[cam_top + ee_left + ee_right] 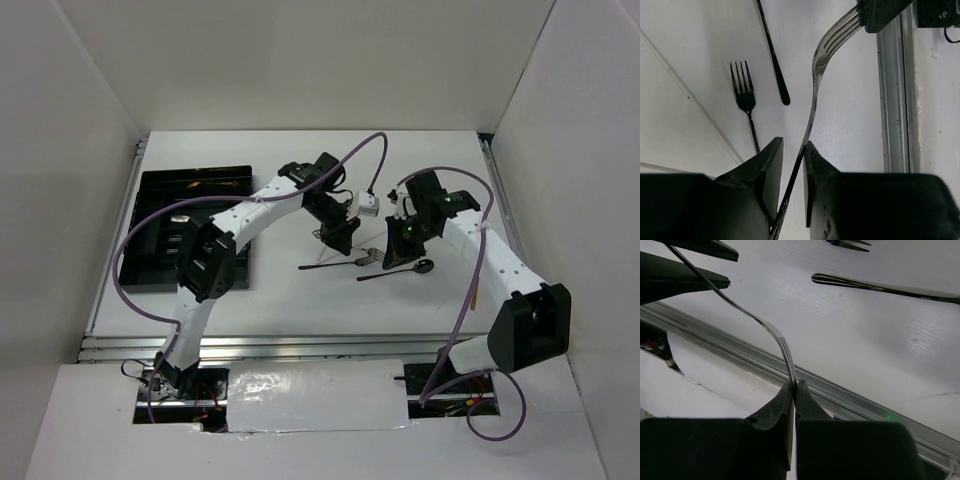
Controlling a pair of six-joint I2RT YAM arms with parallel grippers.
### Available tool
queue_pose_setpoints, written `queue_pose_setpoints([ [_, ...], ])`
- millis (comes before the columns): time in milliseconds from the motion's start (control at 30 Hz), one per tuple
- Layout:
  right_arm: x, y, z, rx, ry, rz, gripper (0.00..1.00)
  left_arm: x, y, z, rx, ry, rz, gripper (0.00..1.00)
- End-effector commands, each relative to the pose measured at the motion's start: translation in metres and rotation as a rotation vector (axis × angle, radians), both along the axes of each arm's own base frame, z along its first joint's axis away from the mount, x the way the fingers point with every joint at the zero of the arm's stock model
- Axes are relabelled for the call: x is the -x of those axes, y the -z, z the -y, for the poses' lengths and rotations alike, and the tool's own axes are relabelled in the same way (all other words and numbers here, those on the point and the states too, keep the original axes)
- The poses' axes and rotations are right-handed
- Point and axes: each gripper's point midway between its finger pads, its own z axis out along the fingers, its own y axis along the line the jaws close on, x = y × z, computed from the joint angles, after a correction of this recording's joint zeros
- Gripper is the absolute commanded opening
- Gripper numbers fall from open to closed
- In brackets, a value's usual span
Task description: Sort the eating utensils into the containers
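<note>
Silver fork (815, 90): polished metal, slim, with a curved neck. You have it lifted off the bench (280, 310), spanning both arms. The right jaws are clamped on its tines. The left jaws stand parted around its handle, which lies close to one finger (815, 170) with a clear gap at the other.

Black fork (745, 92): dark, thin-stemmed, lying flat on the bench beneath.

Black spoon (424, 266): glossy oval bowl and straight narrow handle, lying near the black fork.

Tray (152, 200): shallow black plastic with long narrow compartments that hold a few utensils. It sits at the bench's left, well apart from the silver fork.

Bench: white, faintly ribbed sheet with an aluminium rail (892, 100) along its edge.

Room: plain white panels (320, 60) on three sides.
</note>
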Motion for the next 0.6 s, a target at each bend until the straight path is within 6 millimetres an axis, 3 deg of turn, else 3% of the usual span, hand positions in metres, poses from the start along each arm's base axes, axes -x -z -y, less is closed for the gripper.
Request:
queue_pose_setpoints([
  [0, -0.014, -0.007, 0.003, 0.042, 0.065, 0.017, 0.0, -0.006, -0.005, 0.01, 0.019, -0.014, -0.001, 0.1],
  [33, -0.015, -0.006, 0.002, 0.042, 0.066, 0.016, 0.0, -0.007, -0.004, 0.01, 0.019, -0.019, -0.005, 0.0],
  [167, -0.023, -0.007, 0.003, 0.046, 0.089, 0.031, 0.01, -0.013, -0.001, 0.009, 0.021, -0.046, -0.026, 0.0],
  [300, -0.032, -0.012, 0.003, 0.044, 0.113, 0.068, 0.47, -0.026, -0.003, 0.005, 0.027, -0.132, -0.055, 0.0],
  [367, -0.035, -0.015, 0.002, 0.03, 0.132, 0.082, 0.5, -0.036, -0.004, 0.002, 0.045, -0.168, -0.064, 0.0],
  [400, -0.039, -0.017, 0.002, 0.02, 0.14, 0.096, 0.61, -0.038, -0.005, 0.001, 0.048, -0.193, -0.088, 0.0],
  [567, -0.053, -0.021, 0.001, -0.001, 0.192, 0.13, 0.74, -0.067, 0.001, -0.002, 0.074, -0.325, -0.126, 0.0],
])
